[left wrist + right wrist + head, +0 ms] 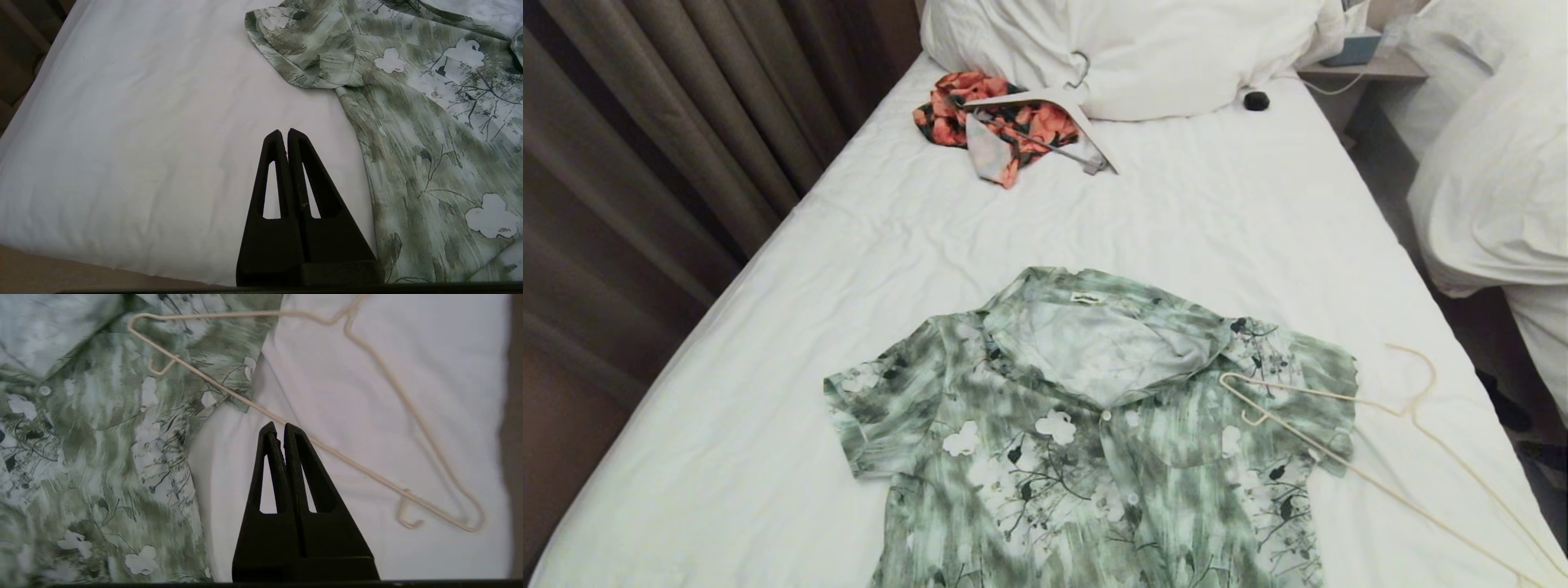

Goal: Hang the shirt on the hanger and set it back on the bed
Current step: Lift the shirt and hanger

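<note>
- The shirt (1086, 433) lies flat and face up on the near part of the bed (1217, 212), collar toward the far end.
- It looks thin, soft and light; I judge it will sag and fold when lifted, so the collar or a shoulder is the better place to take hold.
- The hanger (1380, 433) lies at its right, one end resting on the right shoulder; it seems stiff, slim and probably slippery.
- The right gripper (278, 426) hovers over the hanger's lower bar, clenched and empty.
- The left gripper (284, 132) is clenched too, above bare sheet left of the shirt.
- Far away, an orange garment (988, 118) lies under a white hanger (1054, 110) near the pillow (1143, 49).
</note>
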Motion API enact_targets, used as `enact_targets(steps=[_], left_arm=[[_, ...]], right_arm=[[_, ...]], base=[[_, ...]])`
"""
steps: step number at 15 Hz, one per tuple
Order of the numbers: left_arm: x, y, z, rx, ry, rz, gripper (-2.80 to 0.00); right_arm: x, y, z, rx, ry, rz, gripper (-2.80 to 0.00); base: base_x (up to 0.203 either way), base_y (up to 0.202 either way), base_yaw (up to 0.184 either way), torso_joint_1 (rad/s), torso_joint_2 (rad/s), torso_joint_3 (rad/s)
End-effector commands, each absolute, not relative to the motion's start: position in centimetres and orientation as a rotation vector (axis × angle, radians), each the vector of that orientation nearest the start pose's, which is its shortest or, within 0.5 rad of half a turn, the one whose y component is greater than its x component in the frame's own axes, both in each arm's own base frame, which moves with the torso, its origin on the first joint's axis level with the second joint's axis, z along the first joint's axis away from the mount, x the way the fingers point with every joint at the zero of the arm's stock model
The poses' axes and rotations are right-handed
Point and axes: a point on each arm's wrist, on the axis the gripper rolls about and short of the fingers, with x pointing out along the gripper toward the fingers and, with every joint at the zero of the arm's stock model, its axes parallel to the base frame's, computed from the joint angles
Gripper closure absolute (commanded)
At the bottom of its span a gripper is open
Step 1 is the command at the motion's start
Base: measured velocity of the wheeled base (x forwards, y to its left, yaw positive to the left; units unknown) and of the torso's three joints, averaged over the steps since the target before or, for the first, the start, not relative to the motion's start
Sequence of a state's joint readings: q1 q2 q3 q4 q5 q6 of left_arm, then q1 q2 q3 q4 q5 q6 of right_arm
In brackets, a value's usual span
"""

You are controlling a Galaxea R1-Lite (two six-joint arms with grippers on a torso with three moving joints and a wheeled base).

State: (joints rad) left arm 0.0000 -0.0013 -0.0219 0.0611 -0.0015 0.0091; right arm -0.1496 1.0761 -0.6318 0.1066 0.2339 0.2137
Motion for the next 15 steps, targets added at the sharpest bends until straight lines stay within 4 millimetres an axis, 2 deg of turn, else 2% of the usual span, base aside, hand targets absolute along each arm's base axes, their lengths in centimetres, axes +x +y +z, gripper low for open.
enact_targets(steps=[1, 3, 5, 7, 10, 12, 13, 15], left_arm=[[-2.5, 0.0, 7.6, 0.009, 0.037, -0.002, 0.0], [-2.5, 0.0, 7.6, 0.009, 0.037, -0.003, 0.0], [-2.5, 0.0, 7.6, 0.009, 0.037, -0.002, 0.0], [-2.5, 0.0, 7.6, 0.009, 0.037, -0.002, 0.0], [-2.5, 0.0, 7.6, 0.009, 0.037, -0.002, 0.0], [-2.5, 0.0, 7.5, 0.009, 0.038, -0.002, 0.0], [-2.5, 0.0, 7.5, 0.009, 0.038, -0.002, 0.0], [-2.5, 0.0, 7.6, 0.008, 0.037, -0.003, 0.0]], right_arm=[[18.3, -3.6, 17.5, 0.409, 0.744, 0.008, 0.0], [21.0, -5.7, 15.1, 0.53, 0.847, 0.075, 0.0], [22.8, -8.0, 12.9, 0.67, 0.919, 0.158, 0.0], [23.5, -10.4, 12.4, 0.811, 0.958, 0.281, 0.0], [23.3, -13.3, 12.6, 0.82, 1.018, 0.418, 0.0], [23.8, -15.4, 12.7, 0.867, 1.039, 0.435, 0.0], [24.0, -16.4, 12.1, 0.875, 1.046, 0.44, 0.0], [24.5, -17.3, 11.2, 0.832, 1.08, 0.428, 0.0]], base=[[0.0, 0.0, 0.0, 0.0, 0.0, 0.0], [0.0, 0.0, 0.0, 0.0, 0.0, 0.0], [0.0, 0.0, 0.0, 0.0, 0.0, 0.0], [0.0, 0.0, 0.0, 0.0, 0.0, 0.0], [0.0, 0.0, 0.0, 0.0, 0.0, 0.0], [0.0, 0.0, 0.0, 0.0, 0.0, 0.0], [0.0, 0.0, 0.0, 0.0, 0.0, 0.0], [0.0, 0.0, 0.0, 0.0, 0.0, 0.0]])
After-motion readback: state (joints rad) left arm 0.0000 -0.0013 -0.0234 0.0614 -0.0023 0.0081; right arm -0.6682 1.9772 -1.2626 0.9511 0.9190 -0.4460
